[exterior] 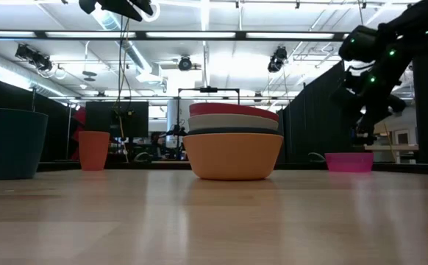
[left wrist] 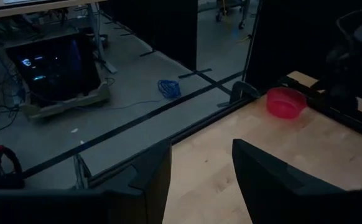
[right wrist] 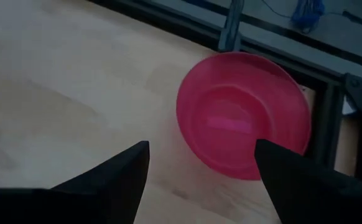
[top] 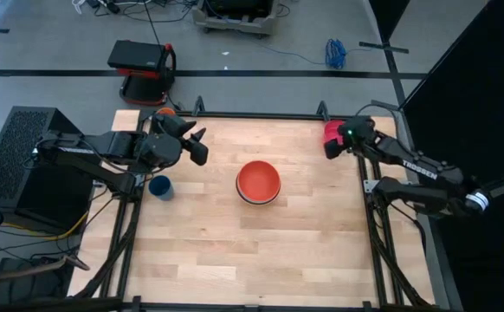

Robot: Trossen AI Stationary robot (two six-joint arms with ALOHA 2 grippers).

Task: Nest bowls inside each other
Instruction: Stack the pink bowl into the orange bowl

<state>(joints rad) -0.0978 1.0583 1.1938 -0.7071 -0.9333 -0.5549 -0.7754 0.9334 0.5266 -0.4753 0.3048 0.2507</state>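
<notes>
The right end effector (right wrist: 199,171), fingers spread, hung over the small pink plastic bowl (right wrist: 243,121) by the desk's (top: 304,251) far right corner; a misjudged descent could push it off the edge.

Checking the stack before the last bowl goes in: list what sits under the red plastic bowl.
Under the red plastic bowl the low view shows white, dark teal and orange bowl rims, nested. Their insides are covered.

1. Stack of bowls (top: 259,182): four nested upright, orange at the bottom, then dark teal, white and red on top; it stands mid-surface between the left hand (top: 197,145) and the right hand (top: 329,144).
2. Pink bowl (right wrist: 243,122): smaller, upright, empty, alone, directly under the right hand's spread fingers.
</notes>
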